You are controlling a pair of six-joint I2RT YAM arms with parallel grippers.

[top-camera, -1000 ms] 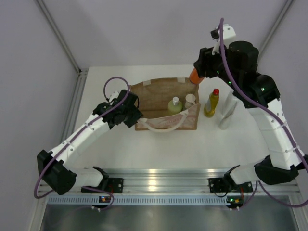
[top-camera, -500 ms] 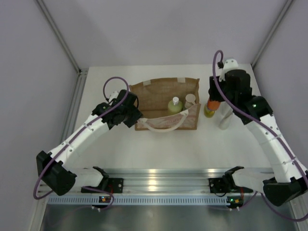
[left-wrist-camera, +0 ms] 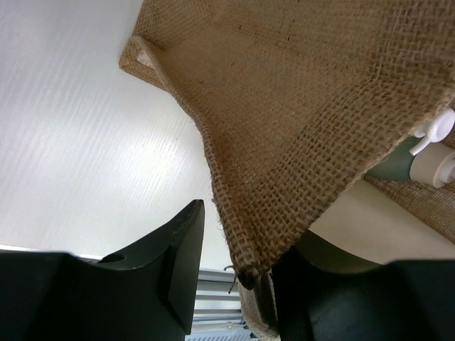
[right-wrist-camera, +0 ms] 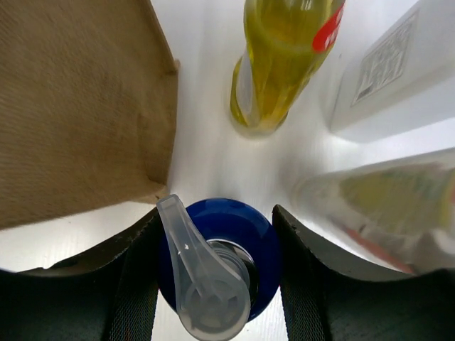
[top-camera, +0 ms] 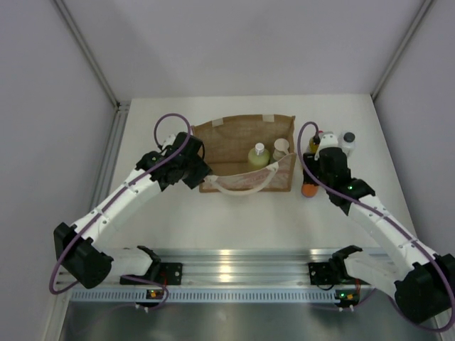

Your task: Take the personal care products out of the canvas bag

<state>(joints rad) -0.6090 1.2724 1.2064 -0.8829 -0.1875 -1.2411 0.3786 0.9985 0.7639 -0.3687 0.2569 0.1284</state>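
Note:
The tan canvas bag (top-camera: 238,142) stands open mid-table, its weave filling the left wrist view (left-wrist-camera: 298,106). Inside it stand a pale green pump bottle (top-camera: 257,156) and a grey-green bottle with a white cap (top-camera: 281,148). My left gripper (top-camera: 200,172) is partly open around the bag's front left edge (left-wrist-camera: 238,241). To the right of the bag, my right gripper (top-camera: 311,185) is shut on the orange bottle with the blue top (top-camera: 308,190) (right-wrist-camera: 227,241), low over the table. Behind it stand the yellow bottle (right-wrist-camera: 284,57) and the tall white bottle with a grey cap (top-camera: 347,140).
The bag's right wall (right-wrist-camera: 78,106) is close on the left of the held bottle. The metal rail (top-camera: 227,273) with both arm bases runs along the near edge. Grey walls enclose the white table (top-camera: 234,220) on three sides.
My right arm has swung the orange bottle from above the bag's back right corner rightwards and down, to beside the bag in front of the yellow bottle. The left arm has not moved.

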